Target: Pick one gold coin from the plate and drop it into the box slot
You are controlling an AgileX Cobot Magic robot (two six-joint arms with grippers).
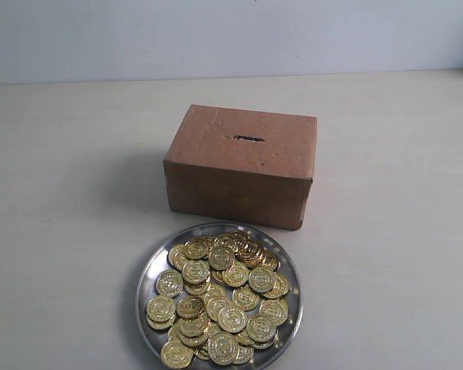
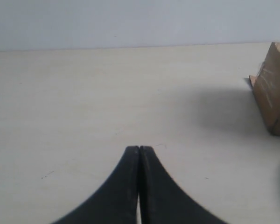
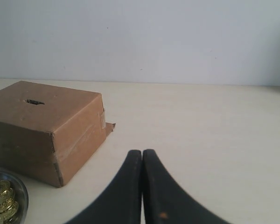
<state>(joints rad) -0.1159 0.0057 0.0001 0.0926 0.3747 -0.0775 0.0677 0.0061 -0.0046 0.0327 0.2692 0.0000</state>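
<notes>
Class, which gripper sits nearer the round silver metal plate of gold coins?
Probably right. The right gripper has the round silver metal plate close beside it; the left gripper sees only an edge of the brown cardboard box and a sliver of the plate.

The table (image 1: 386,193) is pale and smooth and fills most of the picture. The brown box (image 1: 243,173) sits on it in the middle. The shiny plate (image 1: 149,267) sits just below the box, at the bottom edge.
</notes>
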